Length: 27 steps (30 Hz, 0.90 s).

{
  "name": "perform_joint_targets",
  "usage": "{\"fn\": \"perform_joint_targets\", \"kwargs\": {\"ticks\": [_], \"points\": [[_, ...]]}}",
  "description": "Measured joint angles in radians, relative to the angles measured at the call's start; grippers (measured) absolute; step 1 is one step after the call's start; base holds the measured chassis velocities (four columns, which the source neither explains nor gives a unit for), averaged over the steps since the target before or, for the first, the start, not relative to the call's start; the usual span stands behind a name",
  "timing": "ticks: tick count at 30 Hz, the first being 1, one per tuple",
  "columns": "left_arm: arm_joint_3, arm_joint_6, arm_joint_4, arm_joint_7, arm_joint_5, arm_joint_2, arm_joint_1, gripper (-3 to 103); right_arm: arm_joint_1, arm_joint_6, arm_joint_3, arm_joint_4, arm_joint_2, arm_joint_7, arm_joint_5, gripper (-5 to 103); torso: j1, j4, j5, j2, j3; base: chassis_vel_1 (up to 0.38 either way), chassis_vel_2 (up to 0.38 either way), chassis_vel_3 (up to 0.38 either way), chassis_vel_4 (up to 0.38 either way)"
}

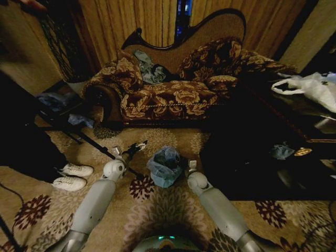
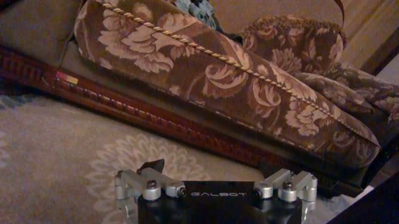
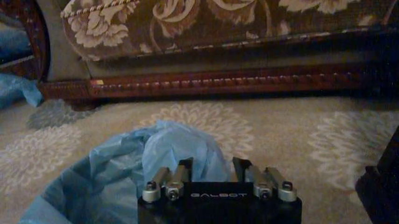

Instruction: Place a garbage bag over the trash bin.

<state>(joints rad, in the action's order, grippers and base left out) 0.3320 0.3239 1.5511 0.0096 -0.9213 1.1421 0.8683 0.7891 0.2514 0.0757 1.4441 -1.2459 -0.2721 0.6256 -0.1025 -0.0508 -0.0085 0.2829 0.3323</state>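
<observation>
Garbage bag [image 1: 165, 165] of wrinkly light blue film drapes the bin on the patterned carpet [image 1: 168, 207] between my arms; right tool [image 3: 210, 163] spread beside it, left tool [image 1: 137, 147] wide open.

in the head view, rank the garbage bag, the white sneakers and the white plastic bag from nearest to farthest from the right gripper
From the right gripper:
1. garbage bag, right beside it, on the bin between the arms.
2. white sneakers, on the carpet far to the robot's left.
3. white plastic bag, up on the dark table to the right.
</observation>
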Motion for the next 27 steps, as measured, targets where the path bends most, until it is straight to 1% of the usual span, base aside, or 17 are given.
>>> {"fn": "perform_joint_targets", "kwargs": {"ticks": [1,3,4,5,6,8,11,12,13,15,16,17,18,19,22,24,27], "points": [[-0.001,-0.002,-0.004,0.001,0.0,0.002,0.0,100,0.002,0.0,0.001,0.018,0.007,-0.01,0.015,52,0.0,-0.0001,-0.0001,0.0,0.0,0.0,0.0,0.0,0.0],[-0.001,-0.003,-0.004,0.004,0.0,0.001,0.003,100,0.006,0.003,0.002,0.036,0.012,-0.027,0.034,63,0.0,0.0,0.0,0.0,0.0,0.0,0.0,0.0,0.0],[-0.001,-0.003,-0.004,0.004,0.0,0.001,0.003,100,0.006,0.003,0.002,0.036,0.012,-0.027,0.034,63,0.0,0.0,0.0,0.0,0.0,0.0,0.0,0.0,0.0],[-0.001,-0.005,-0.004,0.005,0.0,0.0,0.004,100,0.006,0.006,-0.001,0.042,0.012,-0.038,0.045,69,0.0,0.0,-0.0001,0.0,0.0,0.0,0.0,0.0,0.0],[-0.001,-0.006,-0.004,0.006,0.0,-0.002,0.004,100,0.006,0.008,-0.003,0.043,0.012,-0.046,0.054,69,0.0,0.0,-0.0001,0.0,0.0,0.0,0.0,0.0,0.0],[0.0,-0.008,-0.004,0.007,0.0,-0.004,0.004,100,0.006,0.011,-0.006,0.044,0.012,-0.061,0.069,74,0.0,0.0,0.0,0.0,0.0,0.0,0.0,0.0,0.0],[0.001,-0.011,-0.006,0.01,0.0,-0.009,0.002,100,0.018,0.01,-0.006,0.045,0.012,-0.084,0.088,90,0.0,0.0,0.0,0.0,0.0,0.0,0.0,0.0,0.0],[0.001,-0.011,-0.006,0.01,0.0,-0.009,0.002,100,0.018,0.01,-0.006,0.045,0.012,-0.084,0.088,90,0.0,0.0,0.0,0.0,0.0,0.0,0.0,0.0,0.0],[0.001,-0.011,-0.007,0.01,-0.001,-0.01,0.0,100,0.021,0.009,-0.004,0.045,0.011,-0.094,0.091,98,0.0,0.0,0.0,0.0,0.0,0.0,0.0,0.0,0.0],[0.001,-0.012,-0.008,0.011,-0.001,-0.01,-0.002,100,0.023,0.008,-0.004,0.046,0.009,-0.1,0.093,97,0.0,-0.0001,-0.0001,0.0,0.0,0.0,0.0,0.0,0.0],[0.001,-0.012,-0.009,0.011,-0.001,-0.01,-0.005,100,0.026,0.006,-0.002,0.049,0.009,-0.107,0.094,94,0.0,0.0,0.0,0.0,0.0,0.0,0.0,0.0,0.0],[0.001,-0.012,-0.009,0.011,-0.001,-0.011,-0.006,100,0.027,0.006,-0.001,0.05,0.01,-0.108,0.094,94,0.0,0.0,-0.0001,0.0,0.0,0.0,0.0,0.0,0.0],[0.0,-0.012,-0.009,0.011,-0.001,-0.011,-0.007,100,0.029,0.006,0.001,0.052,0.014,-0.109,0.095,83,0.0,0.0,-0.0001,0.0,0.0,0.0,0.0,0.0,0.0],[0.0,-0.012,-0.009,0.011,-0.001,-0.011,-0.007,100,0.029,0.006,0.001,0.052,0.014,-0.109,0.095,83,0.0,0.0,-0.0001,0.0,0.0,0.0,0.0,0.0,0.0],[-0.003,-0.012,-0.011,0.012,-0.001,-0.01,-0.008,100,0.035,0.005,0.002,0.053,0.017,-0.113,0.097,67,0.0,0.0,-0.0001,0.0,0.0,0.0,0.0,0.0,0.0],[-0.003,-0.012,-0.012,0.012,-0.001,-0.009,-0.009,100,0.037,0.005,0.002,0.053,0.018,-0.113,0.098,67,0.0,0.0,-0.0001,0.0,0.0,0.0,0.0,0.0,0.0],[-0.005,-0.012,-0.015,0.013,-0.001,-0.008,-0.013,100,0.04,0.003,0.003,0.05,0.018,-0.112,0.098,51,0.0,-0.0001,-0.0001,0.0,0.0,0.0,0.0,0.0,0.0]]}}
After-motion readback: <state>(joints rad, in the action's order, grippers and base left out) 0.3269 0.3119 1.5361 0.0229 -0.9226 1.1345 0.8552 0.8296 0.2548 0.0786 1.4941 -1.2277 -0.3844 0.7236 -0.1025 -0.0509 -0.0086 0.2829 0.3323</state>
